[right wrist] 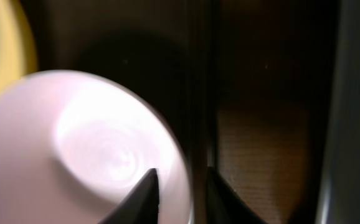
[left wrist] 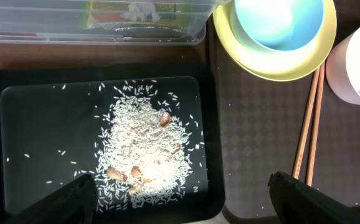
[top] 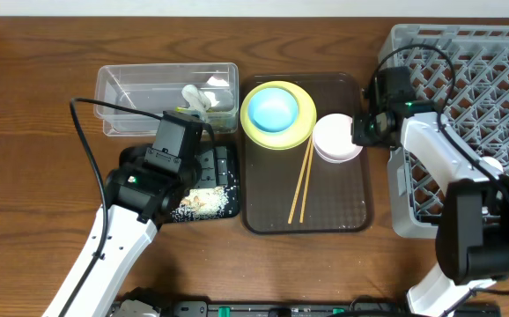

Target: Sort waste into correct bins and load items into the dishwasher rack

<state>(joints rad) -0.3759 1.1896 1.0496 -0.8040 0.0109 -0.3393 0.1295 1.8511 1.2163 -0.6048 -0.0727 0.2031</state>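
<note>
My left claw [left wrist: 181, 180] hangs spread wide over the rice [left wrist: 144, 146] in the black tray [left wrist: 18, 124], lower left of the frame. My right claw [right wrist: 183, 186] straddles the rim of the pink bowl [right wrist: 93, 143]; gripping or not, I cannot tell.

Overhead view hangs above the surface [top: 25, 106] and stares straight down, wide enough to take in everything from the tub [top: 131, 88] to the rack [top: 501, 79]. Left wrist view looks down from close over the black tray [left wrist: 43, 124], with the left tool [left wrist: 183, 199] tips in its bottom corners. It shares the plate [left wrist: 304, 59] and chopsticks [left wrist: 311, 118] with the overhead. Right wrist view is nearest of all, blurred, right up against the pale bowl [right wrist: 74, 143], which the overhead catches too.
</note>
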